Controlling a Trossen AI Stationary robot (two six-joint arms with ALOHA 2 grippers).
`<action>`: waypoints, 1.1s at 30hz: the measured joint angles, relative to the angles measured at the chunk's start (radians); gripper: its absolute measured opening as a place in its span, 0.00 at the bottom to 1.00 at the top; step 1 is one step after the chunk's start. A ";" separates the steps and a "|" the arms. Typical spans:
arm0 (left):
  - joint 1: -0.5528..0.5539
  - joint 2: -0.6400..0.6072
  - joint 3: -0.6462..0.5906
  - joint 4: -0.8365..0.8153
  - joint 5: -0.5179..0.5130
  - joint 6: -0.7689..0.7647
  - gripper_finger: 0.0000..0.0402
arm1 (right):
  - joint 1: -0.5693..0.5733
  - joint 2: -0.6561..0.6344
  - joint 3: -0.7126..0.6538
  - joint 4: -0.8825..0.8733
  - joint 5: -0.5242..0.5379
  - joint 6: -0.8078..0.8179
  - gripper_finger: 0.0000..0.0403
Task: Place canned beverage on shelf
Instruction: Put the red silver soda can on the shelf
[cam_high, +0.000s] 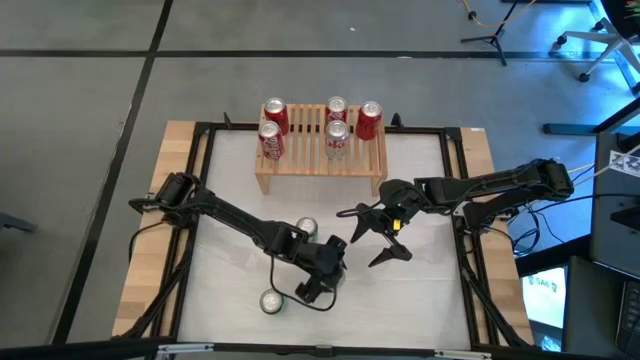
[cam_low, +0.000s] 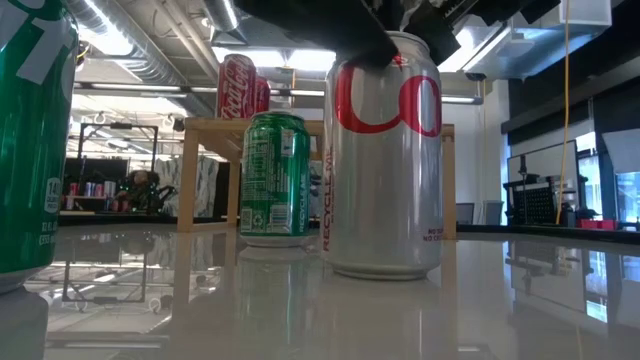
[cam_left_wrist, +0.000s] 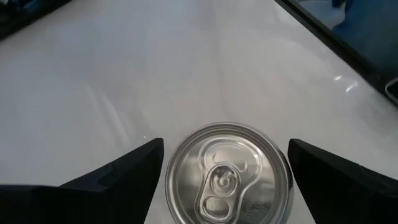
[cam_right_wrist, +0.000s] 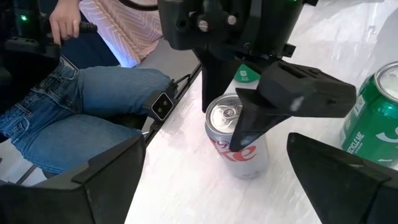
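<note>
**Closing on the silver can**

My left gripper (cam_left_wrist: 221, 168) straddles the silver can (cam_left_wrist: 227, 172) near the table's (cam_high: 420, 300) front edge, fingers spread, not yet touching. I'd centre, drop lower, then squeeze gently. My right gripper (cam_high: 372, 236) waits mid-table, spread wide. The shelf (cam_high: 320, 158) sits at the back edge.

In the high view, the left gripper (cam_high: 322, 272) covers most of the silver can (cam_left_wrist: 227, 174). The low view cuts off a green can (cam_low: 30, 140) at its edge, and the shelf (cam_low: 205, 150) stands half behind the nearer cans. The left wrist view crops the silver can's near rim.
</note>
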 joint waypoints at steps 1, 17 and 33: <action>0.000 0.000 0.000 0.000 0.000 -0.024 0.83 | 0.000 0.000 0.000 0.000 0.000 0.000 0.96; 0.001 0.000 0.000 -0.004 -0.045 -0.390 0.83 | 0.000 0.000 0.000 0.000 0.000 0.000 0.96; -0.003 0.000 0.000 -0.003 -0.045 -0.450 0.83 | 0.000 0.000 0.000 0.000 0.000 0.000 0.96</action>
